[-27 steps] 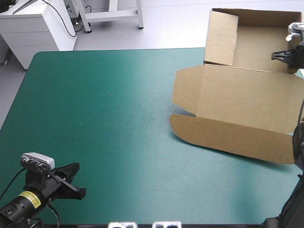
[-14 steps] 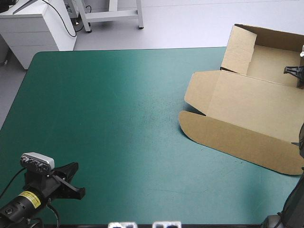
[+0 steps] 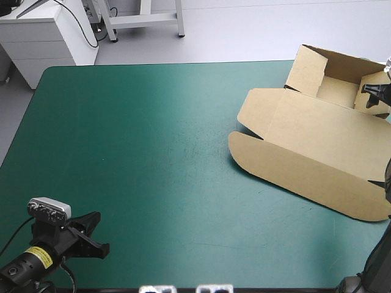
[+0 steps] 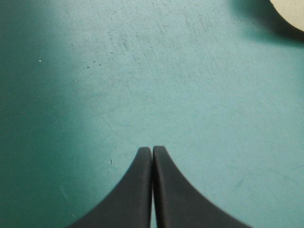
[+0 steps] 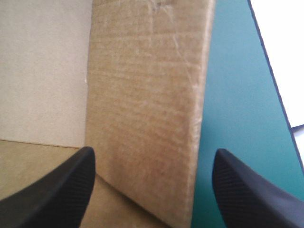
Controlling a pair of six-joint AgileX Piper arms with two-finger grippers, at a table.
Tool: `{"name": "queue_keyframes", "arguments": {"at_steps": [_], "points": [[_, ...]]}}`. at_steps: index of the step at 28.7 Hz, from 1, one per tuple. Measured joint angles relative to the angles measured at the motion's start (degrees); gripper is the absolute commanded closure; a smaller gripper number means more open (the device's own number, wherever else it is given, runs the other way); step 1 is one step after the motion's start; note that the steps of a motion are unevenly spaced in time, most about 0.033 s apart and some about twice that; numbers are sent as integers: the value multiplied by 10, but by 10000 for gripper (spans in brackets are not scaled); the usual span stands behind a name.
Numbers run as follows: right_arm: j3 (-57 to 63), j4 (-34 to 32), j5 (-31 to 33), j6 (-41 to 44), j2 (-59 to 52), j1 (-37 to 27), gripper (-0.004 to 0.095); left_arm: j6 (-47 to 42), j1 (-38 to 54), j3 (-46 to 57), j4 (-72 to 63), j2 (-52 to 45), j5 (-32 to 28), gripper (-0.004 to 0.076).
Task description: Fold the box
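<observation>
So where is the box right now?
In the high view the box sits at the table's far right corner, one raised wall between the open right tool's fingers.

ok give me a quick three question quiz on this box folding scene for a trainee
1. True or false: the left gripper is shut, holding nothing, over bare teal-green cover.
2. Relative to the box, the right gripper is: A) shut on it; B) open, with a raised wall straight ahead of it; C) open, far away from it.
3. Fill in: in the high view the box lies by the cover's far ____ corner.
Key: 1 true; 2 B; 3 right.
</observation>
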Motion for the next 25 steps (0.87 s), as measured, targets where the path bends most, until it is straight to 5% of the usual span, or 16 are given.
{"name": "queue_keyframes", "arguments": {"at_steps": [7, 13, 19, 25], "points": [[1, 28, 1, 5, -128, -1, 276, 0, 0, 1, 0, 0, -1, 732], [52, 171, 1, -62, -274, 21, 920, 0, 0, 2, 0, 0, -8, 732], [141, 223, 1, -119, -351, 118, 908, 0, 0, 2, 0, 0, -8, 732], [252, 196, 1, -129, -439, 227, 908, 0, 0, 2, 0, 0, -8, 732]]}}
